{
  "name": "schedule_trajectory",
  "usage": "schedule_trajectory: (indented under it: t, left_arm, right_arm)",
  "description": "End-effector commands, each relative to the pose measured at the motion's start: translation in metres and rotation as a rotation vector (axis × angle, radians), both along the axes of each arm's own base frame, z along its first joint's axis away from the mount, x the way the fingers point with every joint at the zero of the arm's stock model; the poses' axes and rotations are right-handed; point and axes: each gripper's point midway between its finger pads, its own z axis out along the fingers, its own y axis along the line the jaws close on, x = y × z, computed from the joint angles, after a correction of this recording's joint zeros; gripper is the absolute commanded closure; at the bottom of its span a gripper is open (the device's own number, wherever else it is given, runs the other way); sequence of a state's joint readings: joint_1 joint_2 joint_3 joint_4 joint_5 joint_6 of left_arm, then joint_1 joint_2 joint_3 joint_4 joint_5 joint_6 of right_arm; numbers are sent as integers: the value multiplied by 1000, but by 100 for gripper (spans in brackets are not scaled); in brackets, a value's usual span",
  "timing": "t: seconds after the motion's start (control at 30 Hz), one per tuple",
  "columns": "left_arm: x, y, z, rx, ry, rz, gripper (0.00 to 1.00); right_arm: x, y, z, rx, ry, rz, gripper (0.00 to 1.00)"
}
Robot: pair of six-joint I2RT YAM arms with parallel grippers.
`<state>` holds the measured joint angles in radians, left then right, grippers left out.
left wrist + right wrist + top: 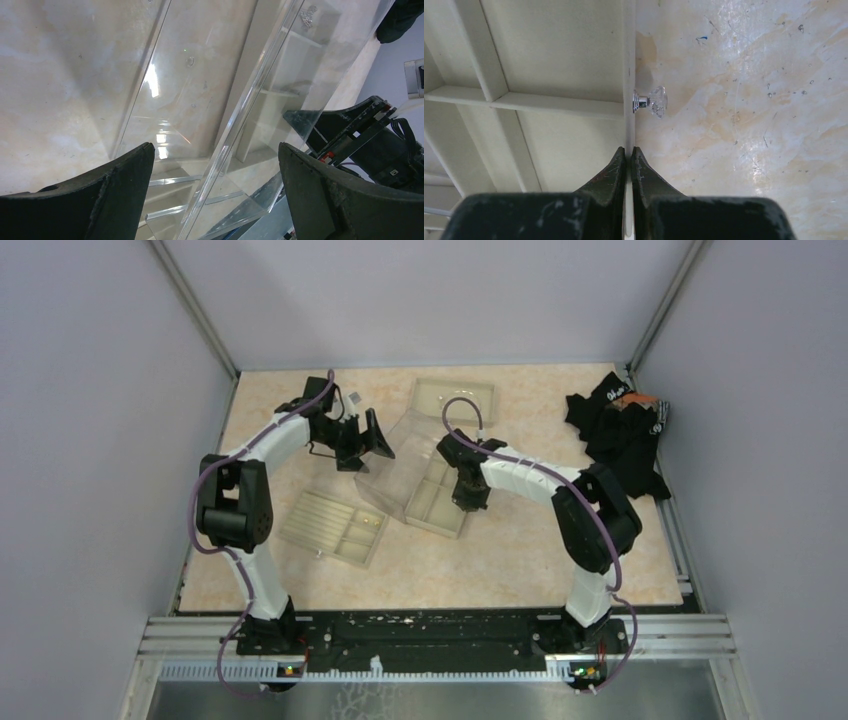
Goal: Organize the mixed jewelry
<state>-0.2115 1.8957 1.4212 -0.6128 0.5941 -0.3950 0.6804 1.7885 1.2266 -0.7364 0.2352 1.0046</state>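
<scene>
Your left arm (270,445) reaches over the back left of the marbled beige counter (500,565). Its jaws are released and spread wide with nothing between them. In the left wrist view its two black fingers (120,195) frame a clear plastic case (200,100), which holds part of a beige compartmented plastic tray (295,65).

Through that case you can see a small cluster of pale metallic jewelry pieces (307,17) in a compartment at the tray's far end. They are too small to tell apart. The thin wire loop cannot be made out in any view.

Your right arm (520,478) bends in over the same tray at mid-counter. Its jaws are clenched on the tray's thin outer wall, which runs straight between the fingertips (616,165). Just beyond them, a small clear faceted knob on a silver base (653,100) sticks out of that wall over bare counter. The compartments seen from the right wrist hold nothing.

A second beige divided tray (335,528) sits near the left arm, apart from the first. A shallow beige tray (455,398) lies at the back, and a black cloth heap (620,435) lies at the right edge.
</scene>
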Motion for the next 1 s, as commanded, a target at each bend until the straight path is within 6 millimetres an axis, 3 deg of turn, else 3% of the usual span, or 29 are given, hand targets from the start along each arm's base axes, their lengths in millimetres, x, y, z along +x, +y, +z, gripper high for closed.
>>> schedule_trajectory:
  t: [0.0,0.2,0.57,0.77,0.97]
  left_arm:
    - [-10,-7,18,-27,-20,-31,1]
    - [-11,-6,17,-20,-17,-26,1]
    - [-7,-7,19,-24,-22,-32,1]
    - [-8,-9,21,-39,-25,-42,1]
    - [-11,-12,22,-50,-25,-49,1]
  right_arm:
    - [21,23,23,65,-75,-39,100]
    - [10,3,16,-13,-42,-102,100]
    - [11,-8,19,-65,-56,-125,100]
    - [14,-2,18,-59,-61,-113,100]
    - [22,17,21,-40,-76,-67,100]
